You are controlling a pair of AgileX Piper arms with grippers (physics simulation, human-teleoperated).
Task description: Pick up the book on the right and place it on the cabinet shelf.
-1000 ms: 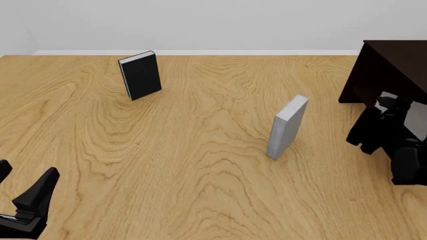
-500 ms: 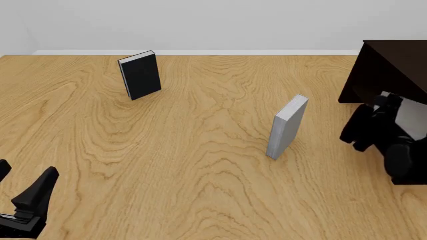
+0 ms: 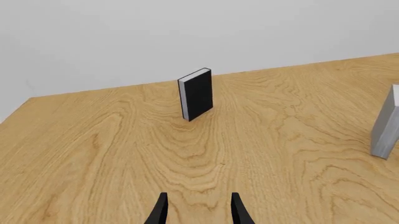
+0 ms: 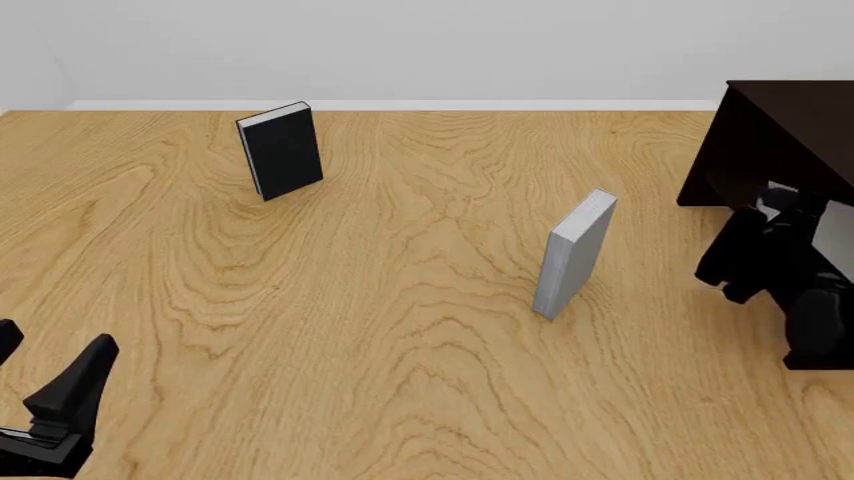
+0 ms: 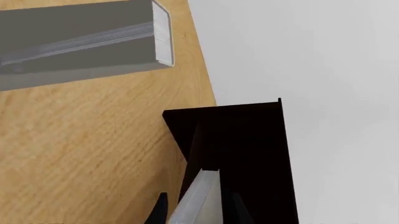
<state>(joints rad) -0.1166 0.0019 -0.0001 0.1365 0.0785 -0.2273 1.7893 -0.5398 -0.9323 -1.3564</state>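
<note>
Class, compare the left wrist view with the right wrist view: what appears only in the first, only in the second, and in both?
Only the left wrist view shows the black book standing upright and the open, empty left gripper. Only the right wrist view shows the dark cabinet and the right gripper holding the grey book between its fingers. Both show the wooden table and the other grey book.

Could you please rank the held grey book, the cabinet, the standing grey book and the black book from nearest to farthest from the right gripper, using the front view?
1. Held grey book, between the right gripper's jaws.
2. Cabinet, just beyond, far right.
3. Standing grey book, mid-table, to its left.
4. Black book, far left.
</note>
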